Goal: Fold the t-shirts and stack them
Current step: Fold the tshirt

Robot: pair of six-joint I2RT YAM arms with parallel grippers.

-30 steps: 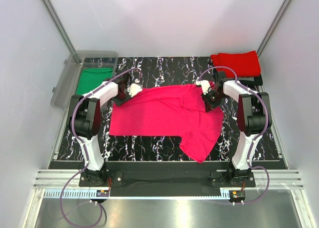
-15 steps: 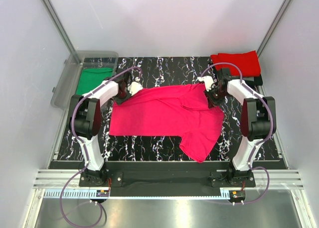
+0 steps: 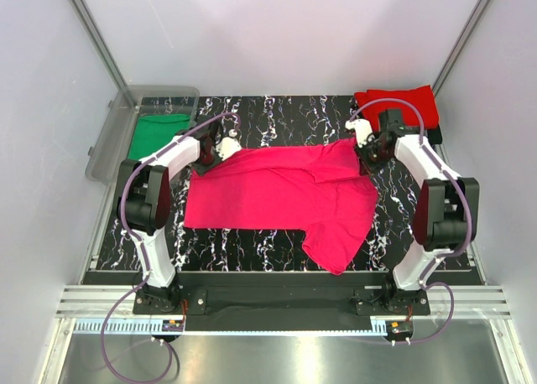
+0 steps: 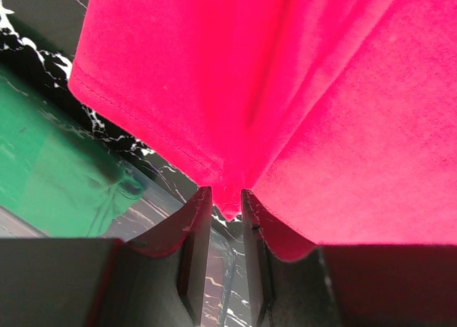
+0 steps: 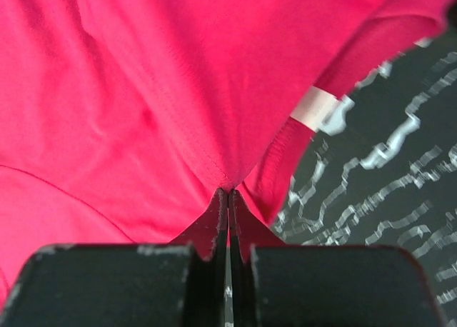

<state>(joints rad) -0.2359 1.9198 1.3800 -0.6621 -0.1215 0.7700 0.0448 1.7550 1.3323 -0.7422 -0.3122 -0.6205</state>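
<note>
A magenta-pink t-shirt (image 3: 285,191) lies spread on the black marbled table, one sleeve pointing toward the near edge. My left gripper (image 3: 225,147) pinches its far left corner; in the left wrist view the cloth (image 4: 285,91) bunches between the narrowly parted fingers of that gripper (image 4: 226,198). My right gripper (image 3: 367,147) holds the far right edge near the collar. In the right wrist view this gripper (image 5: 228,193) is shut on a seam, with the white neck label (image 5: 314,107) beside it. A folded red t-shirt (image 3: 403,106) lies far right. The green t-shirt (image 3: 157,134) is far left.
A clear plastic bin (image 3: 113,132) at the far left holds the green t-shirt. A dark item (image 3: 433,137) lies under the red t-shirt's near edge. White walls and metal posts close in both sides. Bare marbled table (image 3: 277,116) lies beyond the pink t-shirt.
My right gripper has moved right and away from me, pulling the pink t-shirt's far edge taut, and has closed fully on the cloth. The left gripper has barely moved.
</note>
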